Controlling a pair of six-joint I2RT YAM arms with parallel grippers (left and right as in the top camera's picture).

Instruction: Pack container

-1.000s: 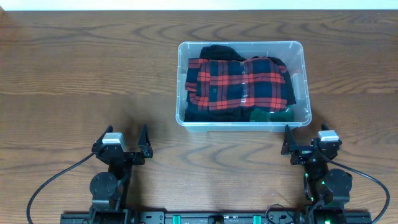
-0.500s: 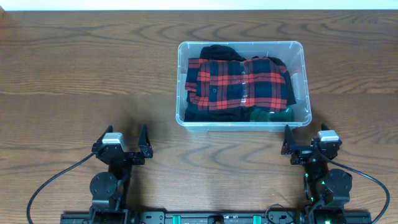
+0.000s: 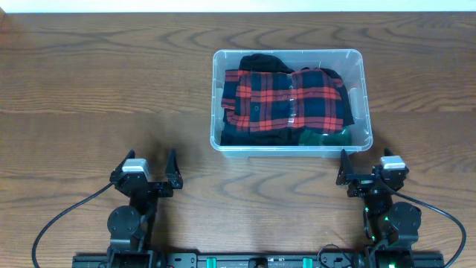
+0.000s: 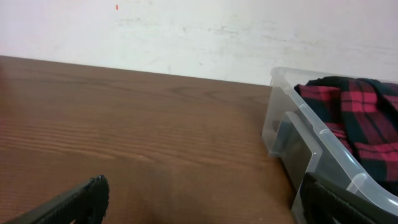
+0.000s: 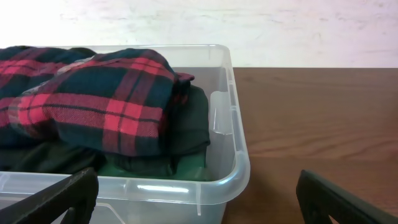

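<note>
container (image 3: 216,104): right of table centre, shirt (image 3: 286,100) piled on top
left gripper (image 3: 146,167), right gripper (image 3: 370,170): fingers wide apart, empty, by the near edge
tip: looks packed imo, maybe press the shirt under the rim

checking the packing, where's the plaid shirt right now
In the overhead view the red plaid shirt lies on top inside the clear container, right of centre, just beyond the right gripper.

- I see a clear bin (image 3: 216,104) on a brown wood-grain table (image 3: 104,89).
- Inside: red-and-navy plaid cloth (image 3: 286,100), black cloth (image 3: 260,62) at 12 o'clock, green cloth (image 3: 327,137) at 5 o'clock.
</note>
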